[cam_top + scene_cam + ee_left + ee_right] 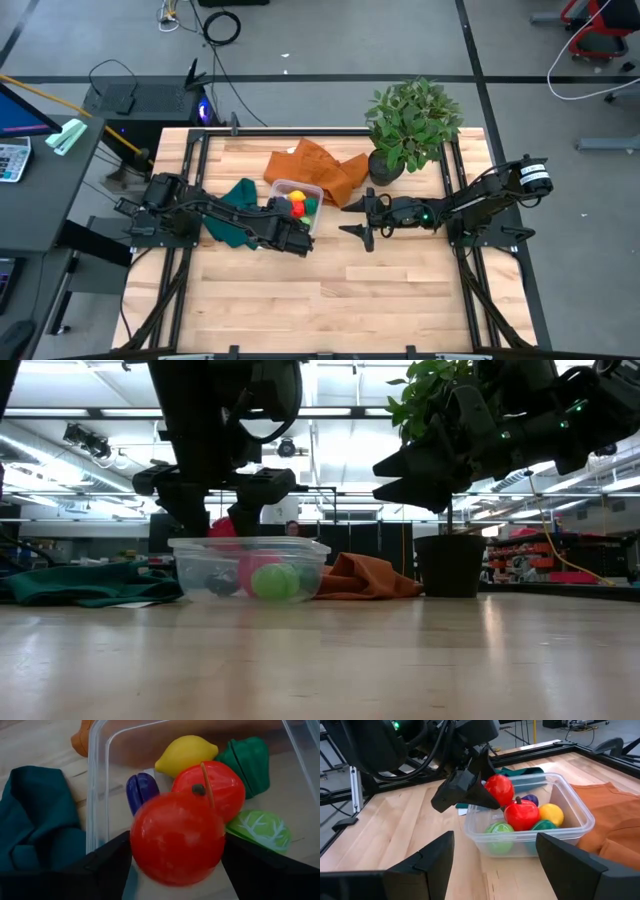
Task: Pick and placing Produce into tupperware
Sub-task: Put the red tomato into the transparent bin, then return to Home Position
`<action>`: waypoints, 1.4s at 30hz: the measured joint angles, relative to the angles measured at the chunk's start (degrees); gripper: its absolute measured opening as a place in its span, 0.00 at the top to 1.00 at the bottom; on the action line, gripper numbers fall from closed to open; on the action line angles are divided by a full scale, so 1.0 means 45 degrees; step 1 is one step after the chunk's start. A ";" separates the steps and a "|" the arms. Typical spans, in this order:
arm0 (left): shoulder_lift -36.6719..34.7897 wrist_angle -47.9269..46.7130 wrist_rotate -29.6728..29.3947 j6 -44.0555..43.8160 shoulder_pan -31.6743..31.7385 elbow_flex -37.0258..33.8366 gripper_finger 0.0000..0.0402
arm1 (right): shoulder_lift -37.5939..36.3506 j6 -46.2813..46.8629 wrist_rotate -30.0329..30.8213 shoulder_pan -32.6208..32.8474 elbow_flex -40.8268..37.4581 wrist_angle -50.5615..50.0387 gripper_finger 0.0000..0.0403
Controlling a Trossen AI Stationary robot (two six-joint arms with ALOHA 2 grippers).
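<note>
No text, label, brand, number or sign can be read on anything here.

I count: toy produce 6 [177, 837] | clear tupperware 1 [580, 827] | cloths 2 [318, 165] | potted plant 1 [412, 120]

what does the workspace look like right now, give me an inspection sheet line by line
surface: wooden table, bare at the front
job's things: clear box holds a red apple, lemon, purple piece, dark green piece and light green piece; a red ball sits between the left fingers above the box
clutter: orange cloth, dark green cloth, potted plant
grippers: left gripper over the box rim, around the red ball; right gripper open, hanging beside the box
cables: loops on the floor behind the table
surroundings: desk with calculator at left
</note>
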 joint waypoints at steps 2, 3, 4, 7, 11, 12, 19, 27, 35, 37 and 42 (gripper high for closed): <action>0.0000 -0.0004 -0.0005 -0.0003 0.0000 0.0000 0.25 | 0.0000 0.0010 -0.0031 0.0000 0.0000 0.0000 0.40; 0.0000 -0.0004 -0.0010 0.0011 0.0000 0.0000 0.25 | 0.0000 0.0014 -0.0036 0.0000 0.0000 0.0000 0.40; 0.0000 -0.0004 -0.0014 0.0011 -0.0005 0.0000 0.24 | 0.0000 0.0015 -0.0036 0.0000 0.0000 0.0000 0.40; 0.0000 -0.0004 -0.0044 0.0012 0.0000 0.0000 0.21 | 0.0000 0.0015 -0.0036 0.0000 0.0005 0.0000 0.40; 0.0000 -0.0004 -0.0100 0.0060 0.0000 0.0000 0.18 | 0.0005 0.0015 -0.0033 0.0000 0.0005 0.0000 0.40; 0.0000 -0.0004 -0.0102 0.0069 0.0000 0.0000 0.18 | 0.0005 0.0015 -0.0036 0.0000 0.0005 0.0000 0.40; 0.0000 -0.0014 -0.0864 0.0309 -0.0293 0.0089 0.16 | 0.0005 0.0007 -0.0031 0.0000 0.0005 0.0000 0.40; 0.0000 -0.0067 -0.1632 0.0400 -0.0811 0.0452 0.16 | 0.0005 -0.0105 -0.0027 0.0000 0.0005 0.0000 0.40; -0.0234 -0.0331 -0.1923 0.0341 -0.1010 0.0538 0.16 | 0.0005 -0.0228 -0.0027 0.0000 0.0005 0.0001 0.40; -0.0409 -0.0375 -0.1994 0.0341 -0.1008 0.0525 0.16 | 0.0005 -0.0228 -0.0031 0.0000 0.0005 0.0005 0.40; -0.0928 -0.0290 -0.2998 0.0368 -0.1387 0.0529 0.16 | 0.0005 -0.0471 0.0117 0.0178 0.0010 0.0046 0.40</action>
